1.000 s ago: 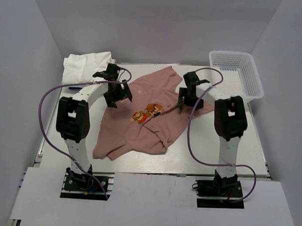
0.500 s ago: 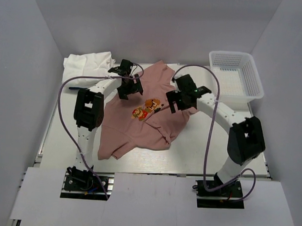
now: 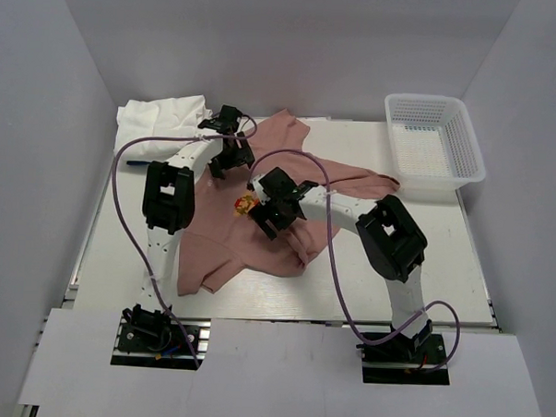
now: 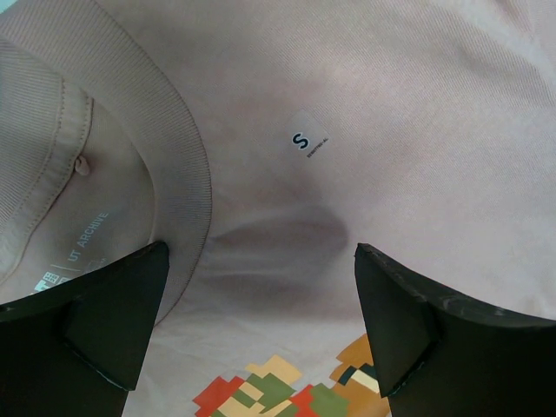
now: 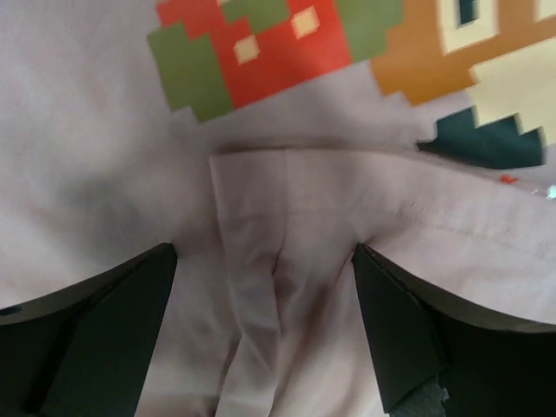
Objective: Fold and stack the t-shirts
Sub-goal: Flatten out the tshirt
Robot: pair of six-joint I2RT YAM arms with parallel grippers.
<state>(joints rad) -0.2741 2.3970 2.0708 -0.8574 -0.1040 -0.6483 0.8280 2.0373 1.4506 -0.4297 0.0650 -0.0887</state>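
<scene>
Pink t-shirt: lies rumpled across the middle of the counter, print up, one sleeve reaching right toward the white mesh basket at the far right corner. White t-shirts: sit heaped at the far left corner. Left claw: hangs close over the pink cloth beside the ribbed collar and size label, fingers apart, gripping nothing. Right claw: hangs close over a folded hem beside the pixel print, fingers likewise apart.
</scene>
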